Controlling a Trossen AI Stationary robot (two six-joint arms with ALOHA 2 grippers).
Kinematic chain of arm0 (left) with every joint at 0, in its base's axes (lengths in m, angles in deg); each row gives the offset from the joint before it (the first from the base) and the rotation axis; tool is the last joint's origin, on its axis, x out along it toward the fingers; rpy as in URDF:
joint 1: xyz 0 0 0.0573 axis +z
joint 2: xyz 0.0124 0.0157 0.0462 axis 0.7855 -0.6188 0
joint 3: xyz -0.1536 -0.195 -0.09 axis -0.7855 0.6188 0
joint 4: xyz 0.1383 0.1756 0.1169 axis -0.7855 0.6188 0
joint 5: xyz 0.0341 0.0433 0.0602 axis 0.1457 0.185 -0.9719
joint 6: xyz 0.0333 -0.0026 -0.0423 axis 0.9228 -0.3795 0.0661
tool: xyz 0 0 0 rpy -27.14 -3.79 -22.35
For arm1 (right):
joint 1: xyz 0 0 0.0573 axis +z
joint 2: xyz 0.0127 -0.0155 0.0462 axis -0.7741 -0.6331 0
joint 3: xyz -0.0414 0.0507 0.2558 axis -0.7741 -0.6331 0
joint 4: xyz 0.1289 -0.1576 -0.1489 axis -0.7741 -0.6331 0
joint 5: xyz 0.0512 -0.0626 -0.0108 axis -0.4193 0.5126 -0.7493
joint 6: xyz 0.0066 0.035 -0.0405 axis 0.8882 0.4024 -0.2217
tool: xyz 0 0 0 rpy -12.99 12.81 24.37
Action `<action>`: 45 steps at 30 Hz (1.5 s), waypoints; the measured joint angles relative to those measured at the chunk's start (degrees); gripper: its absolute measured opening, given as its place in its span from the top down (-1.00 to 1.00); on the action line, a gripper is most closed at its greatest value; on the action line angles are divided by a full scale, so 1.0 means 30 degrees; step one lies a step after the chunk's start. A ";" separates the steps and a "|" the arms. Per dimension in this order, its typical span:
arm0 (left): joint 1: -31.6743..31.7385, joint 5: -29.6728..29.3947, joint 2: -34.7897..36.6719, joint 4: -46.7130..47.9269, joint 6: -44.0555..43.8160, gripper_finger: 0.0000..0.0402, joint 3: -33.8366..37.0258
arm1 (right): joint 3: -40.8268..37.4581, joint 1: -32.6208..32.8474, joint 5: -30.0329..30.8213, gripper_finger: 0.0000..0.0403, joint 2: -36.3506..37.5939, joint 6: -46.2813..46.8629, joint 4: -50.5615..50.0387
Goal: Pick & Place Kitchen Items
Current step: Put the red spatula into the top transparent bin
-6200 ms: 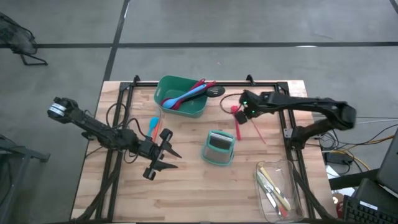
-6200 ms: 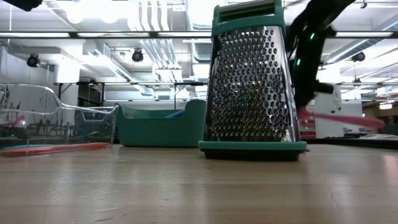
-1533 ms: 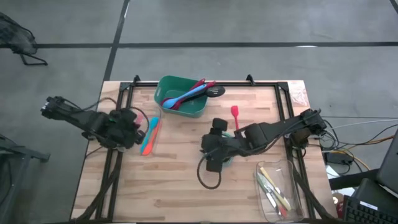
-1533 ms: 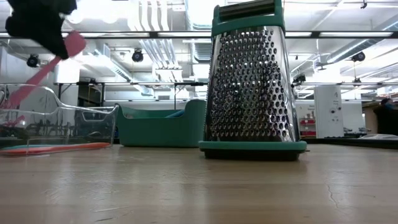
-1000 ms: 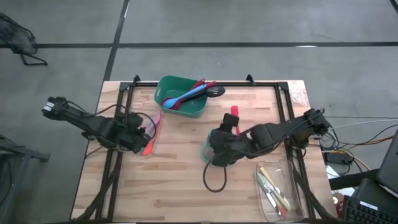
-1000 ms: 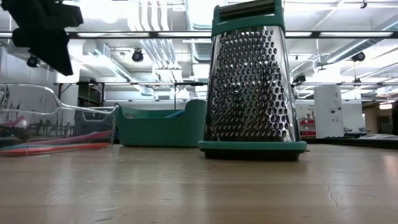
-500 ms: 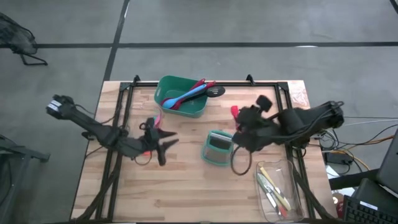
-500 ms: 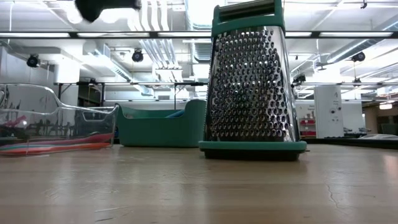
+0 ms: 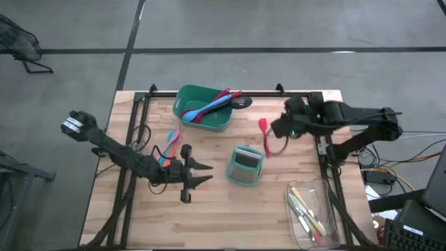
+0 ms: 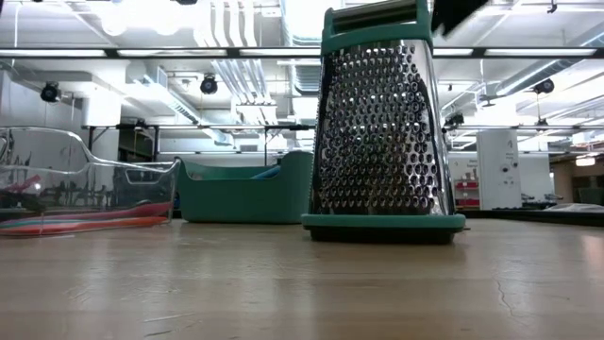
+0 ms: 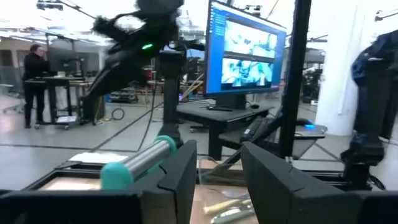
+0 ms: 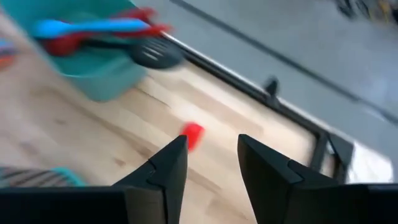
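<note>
High view: the left gripper [image 9: 197, 174] hovers wide-fingered and empty over pale wood planks, left of the perforated steel grater [image 9: 244, 166]. The right gripper [image 9: 277, 128], fingers parted, hangs just beside the slim red spatula [image 9: 265, 136] lying flat.

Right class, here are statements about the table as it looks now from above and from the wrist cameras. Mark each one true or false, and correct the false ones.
1. The box grater stands on the table between the two grippers. True.
2. The green tub holds a blue spoon. True.
3. The right gripper is shut on the red spatula. False: its fingers are open and empty, and the spatula lies on the wood near it.
4. The left gripper is shut on a spoon. False: its fingers are spread and hold nothing.
5. The clear tray at the table's near right corner holds pale-handled tools. True.
</note>
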 joint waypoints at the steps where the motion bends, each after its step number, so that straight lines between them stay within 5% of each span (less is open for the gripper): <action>1: 0.0000 0.0190 -0.0126 -0.0013 -0.0013 0.34 -0.0123 | -0.0582 -0.0791 -0.0440 0.33 0.0279 -0.0005 0.0081; 12: -0.0022 0.0821 -0.0292 0.0432 0.0235 0.34 -0.0617 | -0.7819 -0.9380 -0.9810 0.42 0.2217 -0.6445 0.9682; 20: -0.0007 0.0821 -0.0285 0.0468 0.0563 0.34 -0.0617 | -1.0520 -1.2402 -0.9938 0.04 0.0094 -0.7827 1.2258; 30: -0.0007 0.0813 -0.0270 0.0468 0.0701 0.34 -0.0653 | -1.0684 -1.2993 -1.1105 -0.57 -0.4081 -0.7766 1.3473; 45: 0.0000 0.0835 -0.0270 0.0700 0.0687 0.34 -0.0617 | -0.8304 -1.2881 -1.1478 -0.61 -0.8903 -0.7708 1.3477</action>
